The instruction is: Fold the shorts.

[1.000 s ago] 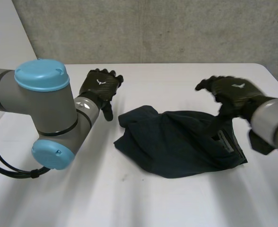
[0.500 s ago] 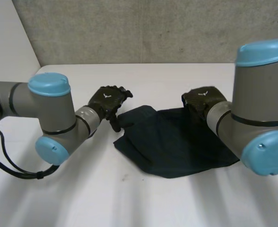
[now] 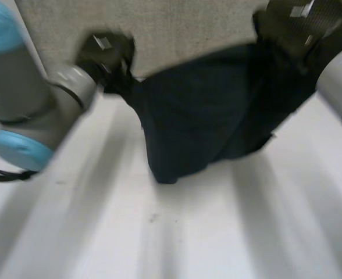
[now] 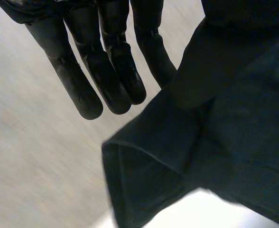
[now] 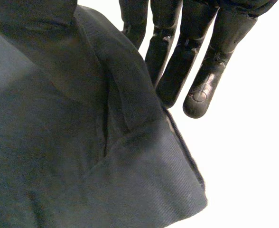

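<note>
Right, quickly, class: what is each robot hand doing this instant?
Left hand: holding the dark navy fabric shorts, pinched at one end of the top edge.
Right hand: holding the same shorts, pinched at the other end.

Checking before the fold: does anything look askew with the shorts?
Yes. The shorts hang lopsided between the left hand and the right hand: the part nearer the left hand sags lowest, creased and bunched, not spread flat.

Looks like a robotics lab, folks: bare white table (image 3: 217,232), rough grey concrete wall (image 3: 188,26) right behind it, plus 2 grey robot arms (image 3: 28,93), light-blue caps (image 3: 17,150) on the left.
</note>
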{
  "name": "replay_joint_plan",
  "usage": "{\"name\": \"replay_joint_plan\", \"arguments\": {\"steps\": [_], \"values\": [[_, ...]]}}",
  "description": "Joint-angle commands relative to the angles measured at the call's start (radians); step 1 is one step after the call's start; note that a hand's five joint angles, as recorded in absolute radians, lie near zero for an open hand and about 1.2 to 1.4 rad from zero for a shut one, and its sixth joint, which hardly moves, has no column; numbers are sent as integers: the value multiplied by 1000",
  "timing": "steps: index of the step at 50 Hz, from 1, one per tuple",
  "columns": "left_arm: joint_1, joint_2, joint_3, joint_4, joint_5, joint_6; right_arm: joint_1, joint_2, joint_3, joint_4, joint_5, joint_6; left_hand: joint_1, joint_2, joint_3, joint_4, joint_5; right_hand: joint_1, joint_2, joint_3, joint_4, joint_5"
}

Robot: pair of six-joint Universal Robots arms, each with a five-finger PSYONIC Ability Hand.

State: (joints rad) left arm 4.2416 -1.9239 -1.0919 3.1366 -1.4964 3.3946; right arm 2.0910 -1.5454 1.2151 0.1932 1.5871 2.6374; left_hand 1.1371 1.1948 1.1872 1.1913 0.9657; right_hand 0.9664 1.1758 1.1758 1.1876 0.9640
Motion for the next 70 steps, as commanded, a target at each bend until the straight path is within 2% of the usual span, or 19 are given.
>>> {"name": "replay_joint_plan", "arguments": {"steps": [1,5,11,21,25,28,31,32,38,39,40,41,45,52,55,60,63,68,70], "values": [[18,402,-62,53,-103,-6,1,-108,-34,-159,-64,6,259,201,209,205,256,430,220,220,209,258],[14,514,-57,63,-159,-4,9,-148,-45,-186,-101,9,259,201,209,205,256,430,220,220,209,258],[14,640,-54,62,-180,-3,15,-223,-75,-182,-113,16,259,201,209,205,256,430,220,220,209,258],[17,652,-121,-18,-153,5,14,-214,-60,-43,-139,23,259,201,209,205,256,430,220,220,209,258],[17,548,-192,-18,-147,6,15,-125,-19,-32,-159,42,259,201,209,205,256,430,220,220,209,258],[15,395,-240,-10,-147,3,15,-49,17,-34,-164,65,259,201,209,205,256,430,220,220,209,258],[15,274,-241,0,-150,8,17,46,43,-32,-164,87,259,201,209,205,256,430,220,220,209,258],[14,182,-235,11,-151,8,18,65,47,-32,-164,92,259,201,209,205,256,430,220,220,209,258],[12,-44,-185,22,-148,6,26,233,63,-40,-165,128,245,187,195,191,242,430,220,220,209,258],[12,-102,-166,17,-156,8,27,252,63,-41,-165,131,-264,-321,-314,-318,-267,430,220,220,209,258],[11,-125,-157,11,-160,9,27,267,64,-43,-165,131,-565,-623,-615,-619,-568,430,220,220,209,258],[11,-141,-148,10,-165,9,29,283,64,-43,-164,131,-766,-824,-816,-820,-769,430,220,220,209,258],[4,-164,-132,2,-191,8,31,330,80,-49,-165,131,-923,-981,-973,-977,-926,430,220,220,209,258],[11,-14,-218,-78,-182,-4,41,323,142,-90,-167,131,-880,-937,-930,-934,-883,430,220,220,209,258],[7,42,-281,-102,-163,-6,41,269,172,-115,-179,128,-882,-940,-933,-937,-886,430,220,220,209,258],[6,114,-387,-105,-69,-6,40,163,210,-135,-222,127,-880,-937,-930,-934,-883,430,220,220,209,258],[9,115,-418,-105,-16,-8,41,122,216,-133,-240,128,-865,-923,-915,-919,-868,430,220,220,209,258],[15,62,-419,-105,-4,-8,41,71,234,-133,-239,124,-780,-838,-830,-834,-783,430,220,220,209,258],[20,10,-404,-107,-7,-9,43,41,244,-132,-237,122,-634,-692,-684,-688,-637,430,220,220,209,258]]}}
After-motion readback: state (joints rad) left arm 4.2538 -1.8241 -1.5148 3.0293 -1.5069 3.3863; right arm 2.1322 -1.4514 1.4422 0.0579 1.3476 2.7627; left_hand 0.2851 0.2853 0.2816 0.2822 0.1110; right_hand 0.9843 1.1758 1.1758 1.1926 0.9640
